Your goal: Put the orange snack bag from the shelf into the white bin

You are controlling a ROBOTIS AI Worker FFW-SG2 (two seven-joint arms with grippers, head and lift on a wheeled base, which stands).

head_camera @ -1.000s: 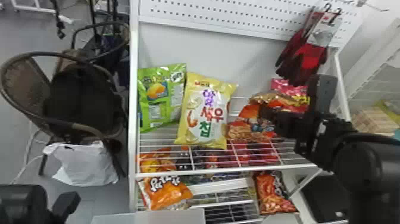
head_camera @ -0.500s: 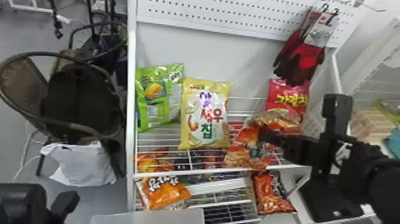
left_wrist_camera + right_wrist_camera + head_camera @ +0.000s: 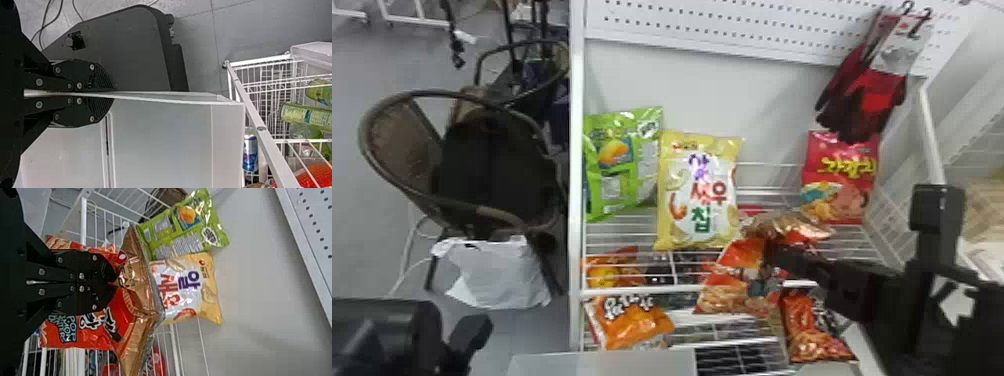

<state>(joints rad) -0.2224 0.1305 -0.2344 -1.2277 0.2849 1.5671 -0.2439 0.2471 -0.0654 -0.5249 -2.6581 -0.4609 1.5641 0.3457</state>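
Orange snack bag [image 3: 732, 295] hangs in the right gripper [image 3: 774, 252], at the front edge of the upper wire shelf [image 3: 637, 290]; whether bag and shelf touch cannot be told. The right wrist view shows the fingers [image 3: 94, 272] pinching the bag film beside its folded, brown-gold end. Behind the bag and to its left, the yellow bag [image 3: 699, 200] stands beside the green bag [image 3: 627, 170]. The pink bag [image 3: 842, 175] stands at the right of the same shelf, below red-and-black gloves [image 3: 872, 100]. One level lower, an orange packet [image 3: 632, 322] lies at left and a red packet [image 3: 814, 335] at right. The left gripper [image 3: 469, 335] clamps the wall of the white bin [image 3: 164, 137]
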